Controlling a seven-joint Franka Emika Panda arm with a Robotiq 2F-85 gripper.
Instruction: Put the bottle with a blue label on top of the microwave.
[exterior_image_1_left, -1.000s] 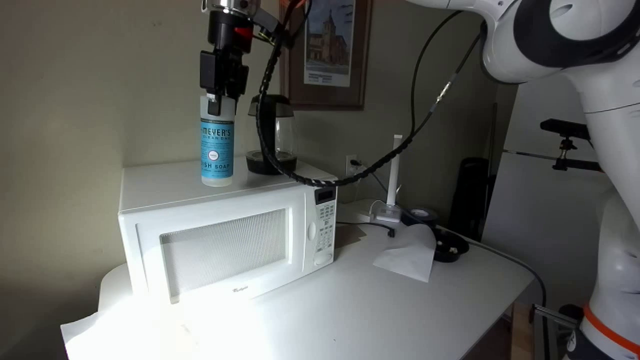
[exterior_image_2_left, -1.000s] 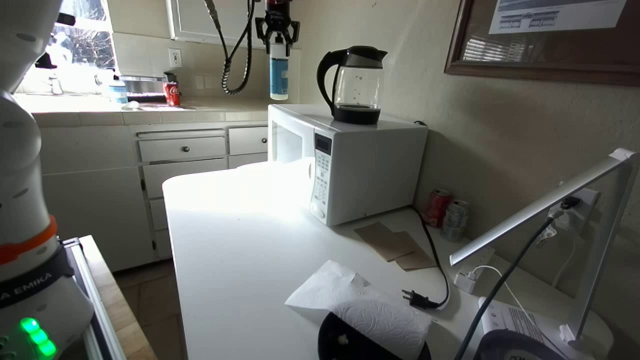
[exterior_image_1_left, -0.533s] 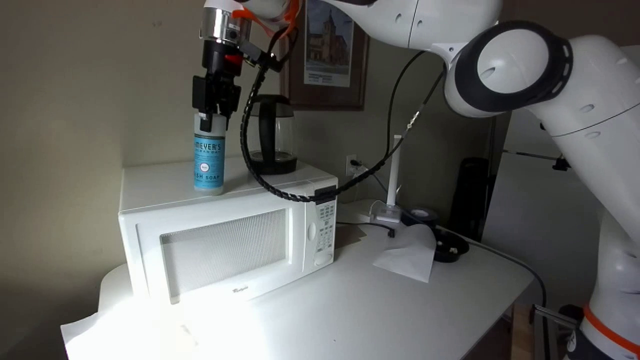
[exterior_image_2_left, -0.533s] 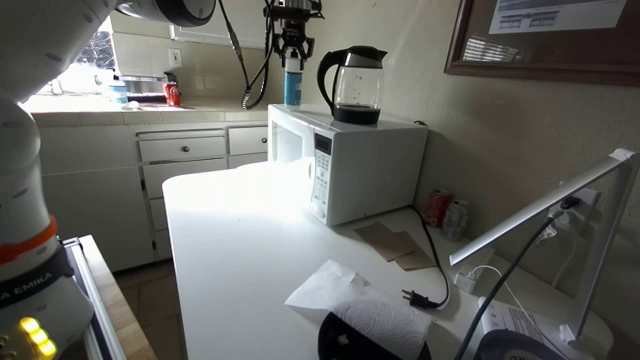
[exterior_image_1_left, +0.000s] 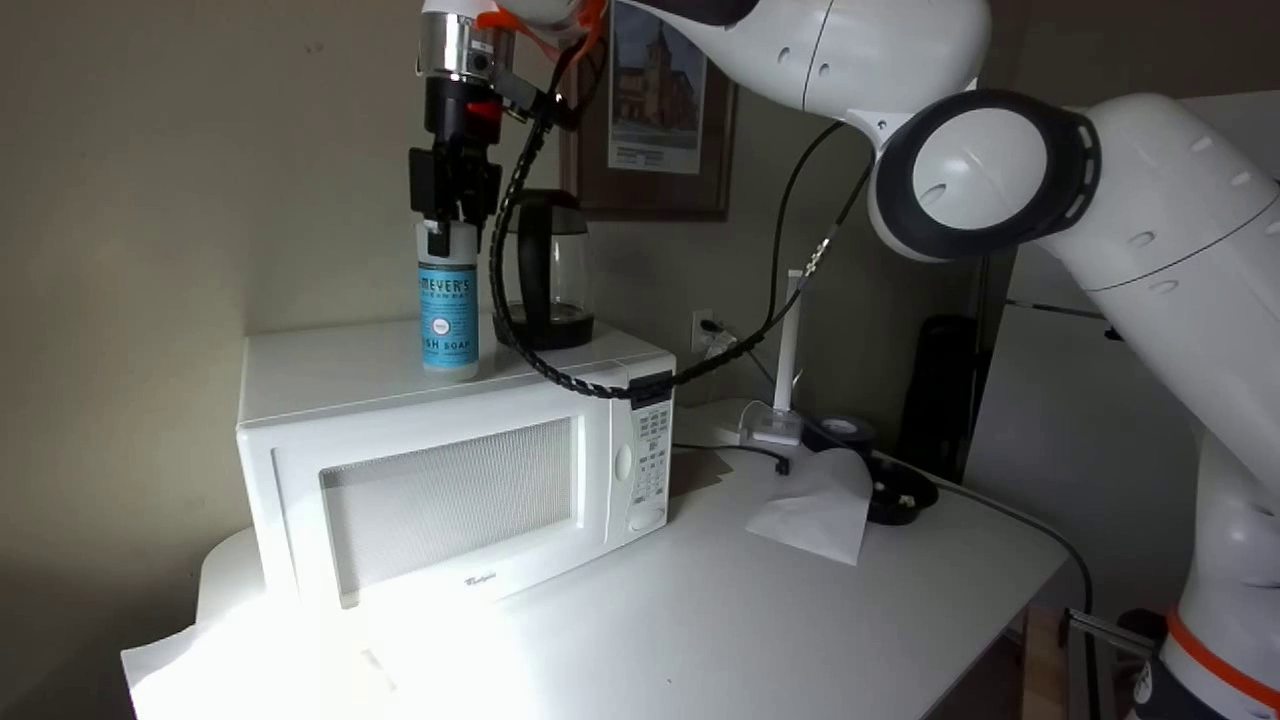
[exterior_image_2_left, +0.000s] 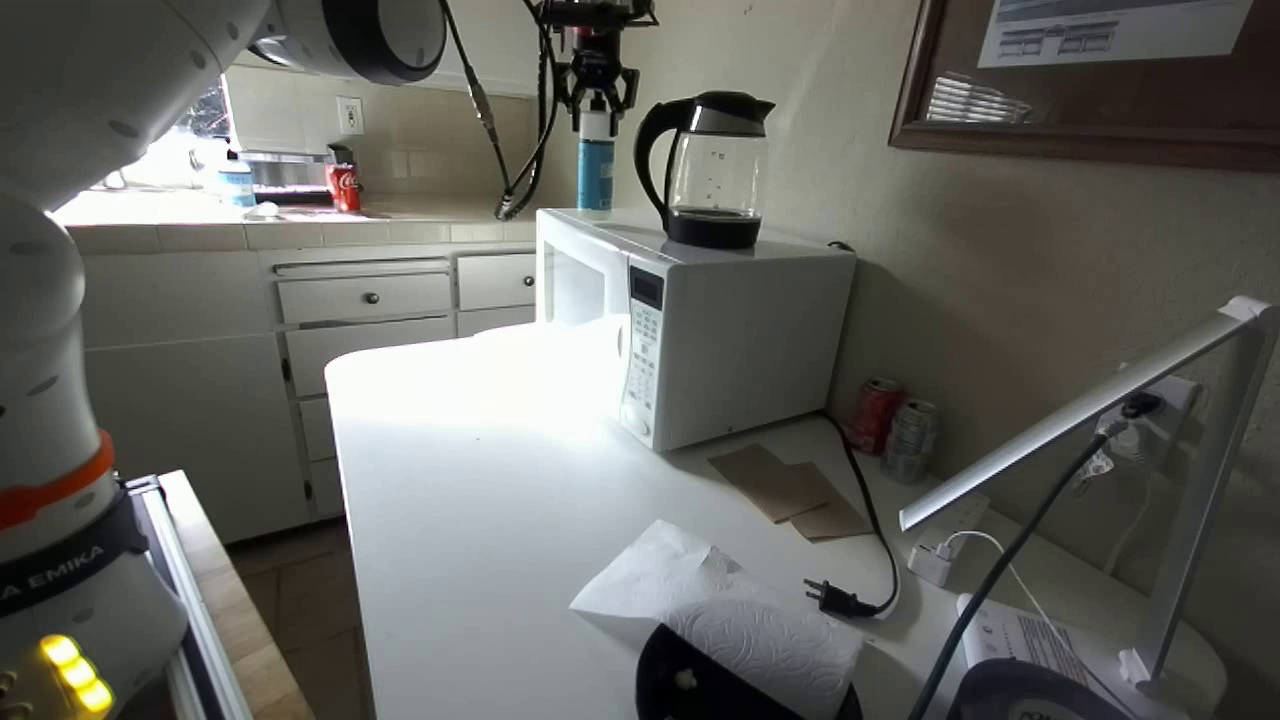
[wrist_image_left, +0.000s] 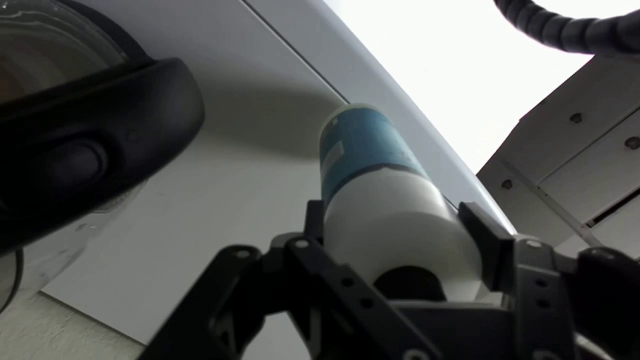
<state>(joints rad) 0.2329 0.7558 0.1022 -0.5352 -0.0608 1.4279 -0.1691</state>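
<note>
Slim white plastic bottle with a light-blue label (exterior_image_1_left: 448, 315): upright, left of centre in the frame of an exterior view, over the top of the white boxy microwave with a windowed door (exterior_image_1_left: 300, 375); whether its base touches that top, I cannot tell.
Black 2-finger gripper (wrist_image_left: 398, 240): clamped on the bottle's bare upper part, above the label, 1 finger to each side.
Bottle's weight: likely light to moderate; the fill level cannot be made out.
Bottle's wall: probably firm with a little give, smooth enough to slip under a weak pinch, hardly fragile.
Where to hold: this high grip looks right, leaving the base free to settle; so tall and narrow a shape could tip if let go at a slant.
Wrist view: black cap (wrist_image_left: 410, 285) low and right of centre, between the fingers.
"MEYER'S" lettering (exterior_image_1_left: 445, 286): legible in an exterior view, not in the wrist view.
Red metal can (exterior_image_2_left: 877, 415) and silver metal can (exterior_image_2_left: 910, 440): right of centre in the frame of an exterior view, missing from the wrist view.
</note>
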